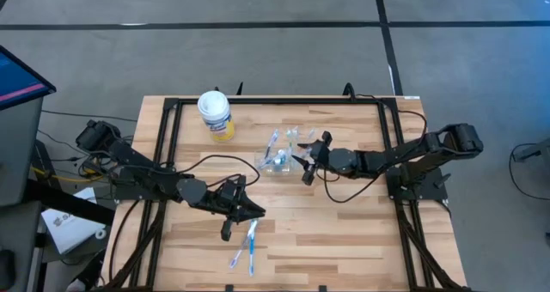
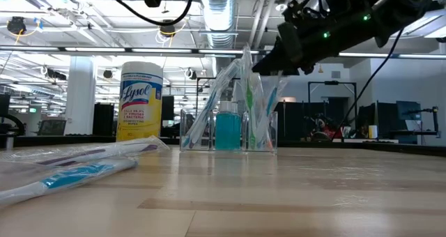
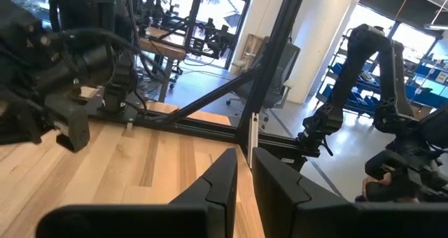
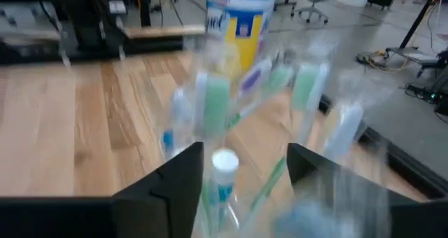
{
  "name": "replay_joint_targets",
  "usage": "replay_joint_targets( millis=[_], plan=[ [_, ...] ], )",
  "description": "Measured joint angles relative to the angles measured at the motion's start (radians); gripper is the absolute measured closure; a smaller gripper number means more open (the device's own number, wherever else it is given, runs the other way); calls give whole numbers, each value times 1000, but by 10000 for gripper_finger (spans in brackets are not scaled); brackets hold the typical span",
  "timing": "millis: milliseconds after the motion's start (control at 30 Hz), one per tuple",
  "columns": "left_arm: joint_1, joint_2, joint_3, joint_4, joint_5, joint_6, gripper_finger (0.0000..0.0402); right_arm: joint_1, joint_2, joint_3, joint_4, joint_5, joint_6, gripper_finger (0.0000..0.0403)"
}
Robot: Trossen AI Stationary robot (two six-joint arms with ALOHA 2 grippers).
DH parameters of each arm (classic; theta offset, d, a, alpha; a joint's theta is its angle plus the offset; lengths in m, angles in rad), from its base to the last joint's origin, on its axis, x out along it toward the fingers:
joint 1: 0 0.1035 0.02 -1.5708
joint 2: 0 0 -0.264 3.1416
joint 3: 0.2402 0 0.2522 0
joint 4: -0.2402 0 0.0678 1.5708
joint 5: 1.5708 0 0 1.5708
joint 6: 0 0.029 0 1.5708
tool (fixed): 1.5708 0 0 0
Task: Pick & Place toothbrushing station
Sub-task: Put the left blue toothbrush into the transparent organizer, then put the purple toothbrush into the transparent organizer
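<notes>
On the wooden table [image 1: 344,240], the clear cup [image 1: 277,161] of toothbrushes [image 1: 272,146] sits just before the right gripper [image 1: 311,161], fingers spread wide and empty.

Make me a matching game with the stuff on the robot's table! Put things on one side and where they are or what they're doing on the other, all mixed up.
Things:
1. clear plastic cup
2. white tub
3. wrapped toothbrushes
4. right gripper

Places or states:
A. lying flat by the table's near edge, beside the left gripper
B. open, right beside the cup
C. standing upright, yellow label
D. mid-table, with toothbrushes and a teal tube inside

Pairs: 1-D, 2-C, 3-A, 4-B
</notes>
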Motion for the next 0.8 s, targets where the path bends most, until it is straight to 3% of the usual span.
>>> replay_joint_targets(
  millis=[200,600,800],
  plan=[
    [0,0,0,-2,0,0,362,-1,-78,1,-36,2,-12,184],
    [0,0,0,-3,0,0,362,-4,-250,2,-96,4,-63,191],
    [0,0,0,-4,0,0,362,52,-300,2,-116,2,-62,186]
  ],
)
